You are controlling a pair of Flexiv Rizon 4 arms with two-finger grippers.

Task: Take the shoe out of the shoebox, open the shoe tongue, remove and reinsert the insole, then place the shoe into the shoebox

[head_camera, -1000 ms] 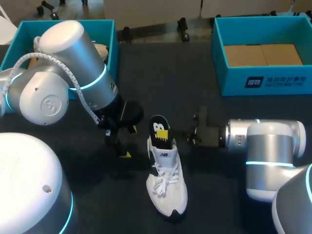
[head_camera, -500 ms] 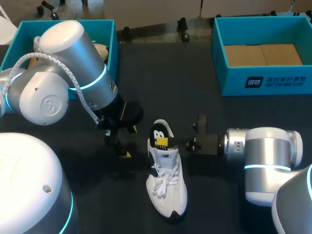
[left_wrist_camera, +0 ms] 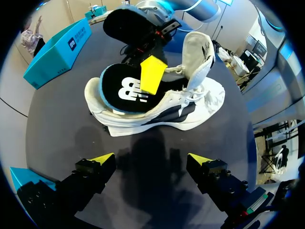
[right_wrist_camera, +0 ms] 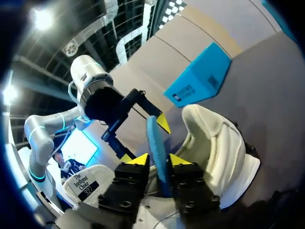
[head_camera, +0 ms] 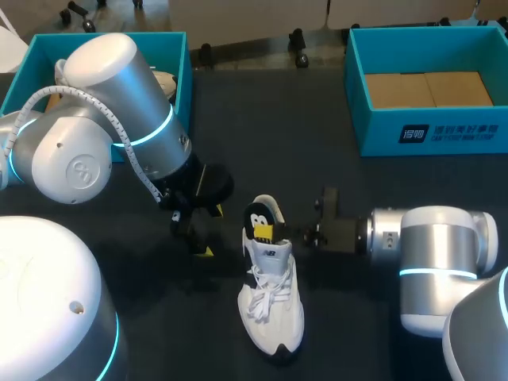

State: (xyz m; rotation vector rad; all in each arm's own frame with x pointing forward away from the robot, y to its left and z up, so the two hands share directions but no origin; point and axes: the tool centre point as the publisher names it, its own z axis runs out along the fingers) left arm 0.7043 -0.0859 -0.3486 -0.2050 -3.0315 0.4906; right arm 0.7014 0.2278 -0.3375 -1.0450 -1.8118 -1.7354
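A white shoe (head_camera: pixel 274 305) stands upright in the middle of the table, toe toward me, with its tongue (left_wrist_camera: pixel 198 52) pulled up. A black insole (head_camera: pixel 259 216) sticks up out of the heel opening, its lower part inside the shoe. My right gripper (head_camera: pixel 274 232) comes in from the right and straddles the insole (right_wrist_camera: pixel 155 138). Its fingers stand slightly apart on either side, so the right gripper (right_wrist_camera: pixel 159 160) is open. My left gripper (head_camera: pixel 197 234) hangs open just left of the shoe (left_wrist_camera: pixel 190 109), with nothing between the fingers of the left gripper (left_wrist_camera: pixel 151 160).
A teal shoebox (head_camera: pixel 429 131) with a cardboard floor stands at the back right. A second teal box (head_camera: pixel 181 75) at the back left is partly hidden by my left arm and holds another pale shoe. Dark tabletop lies around the shoe.
My right gripper pushed the insole lower into the heel, then its fingers parted a little. The left arm has not moved.
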